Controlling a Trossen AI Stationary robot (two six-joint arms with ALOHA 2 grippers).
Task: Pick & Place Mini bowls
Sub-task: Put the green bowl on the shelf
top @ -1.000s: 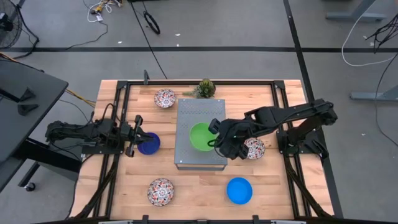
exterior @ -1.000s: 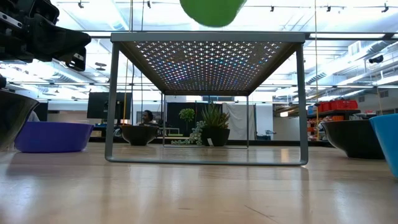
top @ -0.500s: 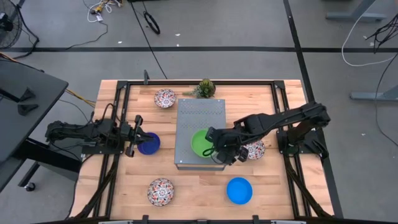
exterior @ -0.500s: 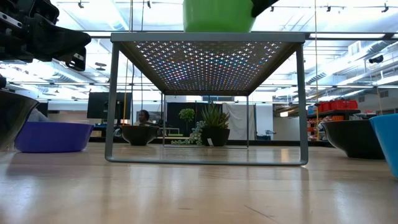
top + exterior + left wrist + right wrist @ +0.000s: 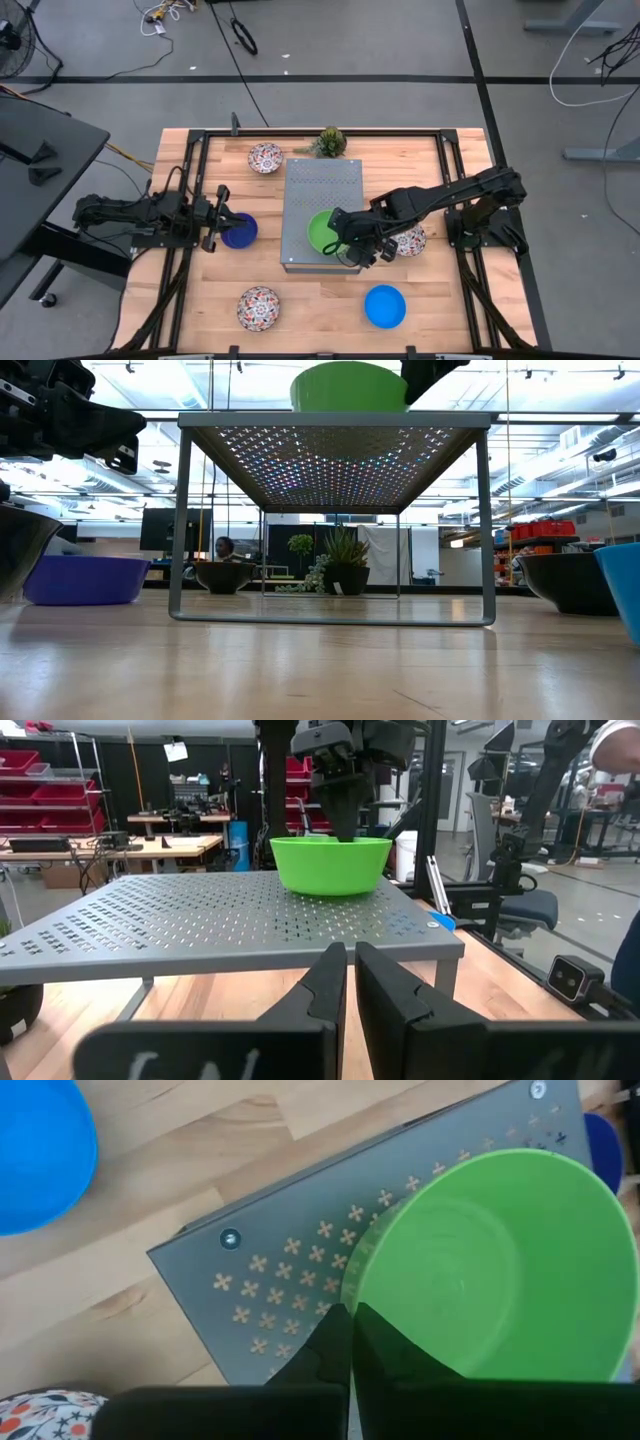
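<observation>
1. Since a second ago the right gripper has carried the green bowl down and toward the box's near edge; the low view now shows the bowl resting on the perforated top.
2. The right jaws are narrow, pinching the bowl's rim. The left gripper waits by the dark blue bowl, jaws nearly closed on nothing.
3. Risk: the bowl sits close to the box's front edge, so a sideways drag on release could tip it off. Contact looks complete, though the rim grip hides part of it.
4. The green bowl stands upright, mouth up; being round, it has no long axis.
</observation>
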